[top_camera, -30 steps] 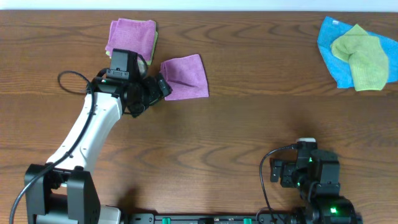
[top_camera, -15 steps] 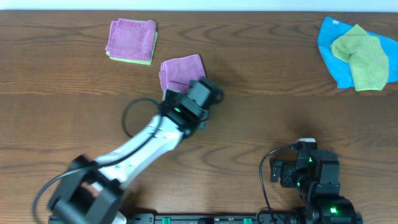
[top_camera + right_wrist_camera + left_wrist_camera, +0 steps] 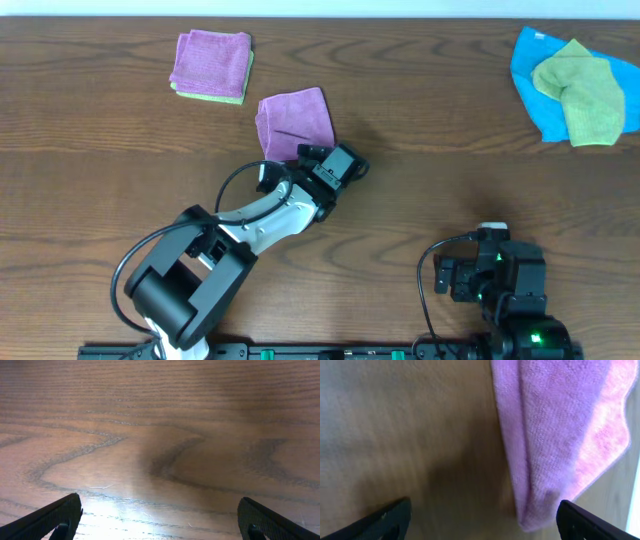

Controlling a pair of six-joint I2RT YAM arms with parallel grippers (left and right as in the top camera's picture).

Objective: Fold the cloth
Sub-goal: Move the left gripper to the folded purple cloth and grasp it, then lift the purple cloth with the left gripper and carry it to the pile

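Observation:
The purple cloth [image 3: 293,125] lies folded on the wooden table, back centre-left. My left gripper [image 3: 300,160] hovers just at its near edge, open and empty. In the left wrist view the cloth [image 3: 555,435] fills the upper right, its folded corner hanging between the wide-apart fingertips; the gripper [image 3: 482,520] holds nothing. My right gripper [image 3: 450,275] rests at the front right, open and empty, and the right wrist view shows only bare wood between its fingers [image 3: 160,525].
A folded purple cloth on a green one [image 3: 211,65] sits at the back left. A blue cloth [image 3: 535,80] with a crumpled green cloth [image 3: 585,90] on it lies at the back right.
My left arm has swung from the cloth's left side round to its near edge. The cloth lies free and about as wide as before. The right arm has not moved.

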